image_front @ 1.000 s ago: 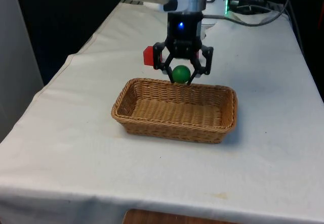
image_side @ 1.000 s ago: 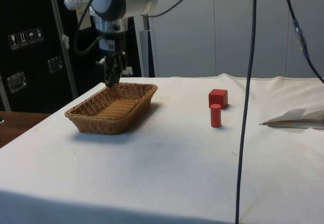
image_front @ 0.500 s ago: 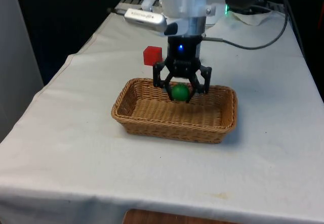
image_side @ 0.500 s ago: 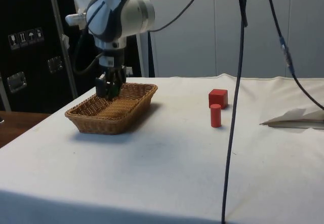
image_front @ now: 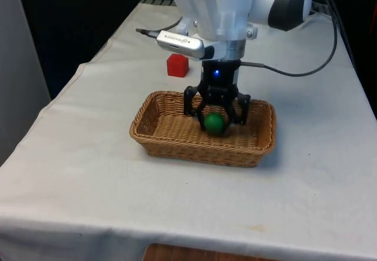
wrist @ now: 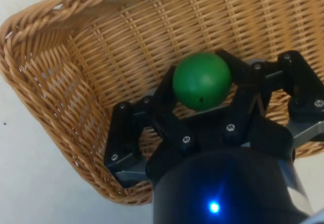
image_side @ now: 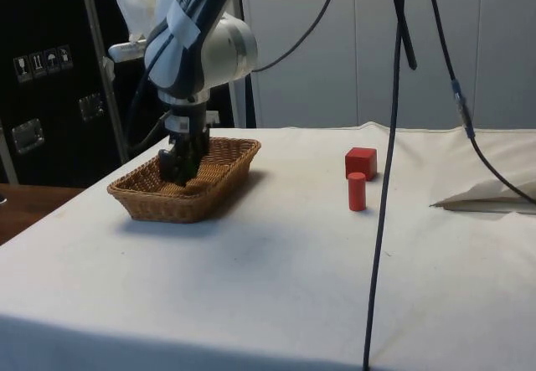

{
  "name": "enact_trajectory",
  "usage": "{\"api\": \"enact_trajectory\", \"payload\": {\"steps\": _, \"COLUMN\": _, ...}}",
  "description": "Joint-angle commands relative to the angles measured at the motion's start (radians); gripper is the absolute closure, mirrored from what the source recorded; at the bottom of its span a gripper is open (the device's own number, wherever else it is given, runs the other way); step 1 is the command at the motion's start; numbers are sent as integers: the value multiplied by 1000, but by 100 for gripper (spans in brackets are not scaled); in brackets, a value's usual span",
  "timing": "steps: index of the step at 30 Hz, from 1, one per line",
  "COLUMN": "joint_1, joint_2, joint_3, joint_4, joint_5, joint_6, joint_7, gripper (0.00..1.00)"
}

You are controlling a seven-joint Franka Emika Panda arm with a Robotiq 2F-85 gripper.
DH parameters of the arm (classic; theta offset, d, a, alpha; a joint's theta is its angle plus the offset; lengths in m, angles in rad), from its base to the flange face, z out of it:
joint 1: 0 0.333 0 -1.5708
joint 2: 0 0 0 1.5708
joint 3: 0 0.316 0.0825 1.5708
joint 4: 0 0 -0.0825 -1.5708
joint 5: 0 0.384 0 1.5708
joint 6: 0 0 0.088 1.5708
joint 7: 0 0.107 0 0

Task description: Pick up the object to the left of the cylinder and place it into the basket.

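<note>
One tool (image_front: 214, 118) gripping green ball (image_front: 214, 123), low inside wicker basket (image_front: 159, 137)

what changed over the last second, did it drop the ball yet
Not yet. The claw, still shut on the green ball, came straight down inside the basket. The basket, red cube and red cylinder stayed put.

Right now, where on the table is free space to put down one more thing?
Bare cloth lies in front of the basket, nearest the front camera, and between basket and red cylinder. It is crowded inside the basket, where the gripper holds the green ball, and beside the red cube.
</note>
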Motion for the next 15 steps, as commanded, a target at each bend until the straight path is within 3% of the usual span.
{"api": "enact_trajectory", "payload": {"steps": 1, "joint_1": -9, "joint_2": 5, "joint_3": 11, "joint_4": 9, "joint_5": 13, "joint_6": 9, "joint_7": -5, "gripper": 100}}
{"api": "enact_trajectory", "payload": {"steps": 6, "joint_1": -5, "joint_2": 13, "joint_3": 7, "joint_4": 16, "joint_5": 12, "joint_6": 9, "joint_7": -2, "gripper": 100}}
{"api": "enact_trajectory", "payload": {"steps": 7, "joint_1": 0, "joint_2": 10, "joint_3": 0, "joint_4": 12, "joint_5": 5, "joint_6": 0, "joint_7": 1, "gripper": 93}}
{"api": "enact_trajectory", "payload": {"steps": 8, "joint_1": -4, "joint_2": 14, "joint_3": 7, "joint_4": 16, "joint_5": 12, "joint_6": 9, "joint_7": -1, "gripper": 93}}
{"api": "enact_trajectory", "payload": {"steps": 13, "joint_1": -3, "joint_2": 15, "joint_3": 5, "joint_4": 17, "joint_5": 11, "joint_6": 9, "joint_7": 0, "gripper": 48}}
{"api": "enact_trajectory", "payload": {"steps": 14, "joint_1": -3, "joint_2": 15, "joint_3": 5, "joint_4": 17, "joint_5": 10, "joint_6": 9, "joint_7": 0, "gripper": 30}}
{"api": "enact_trajectory", "payload": {"steps": 15, "joint_1": -3, "joint_2": 15, "joint_3": 5, "joint_4": 17, "joint_5": 10, "joint_6": 9, "joint_7": 0, "gripper": 22}}
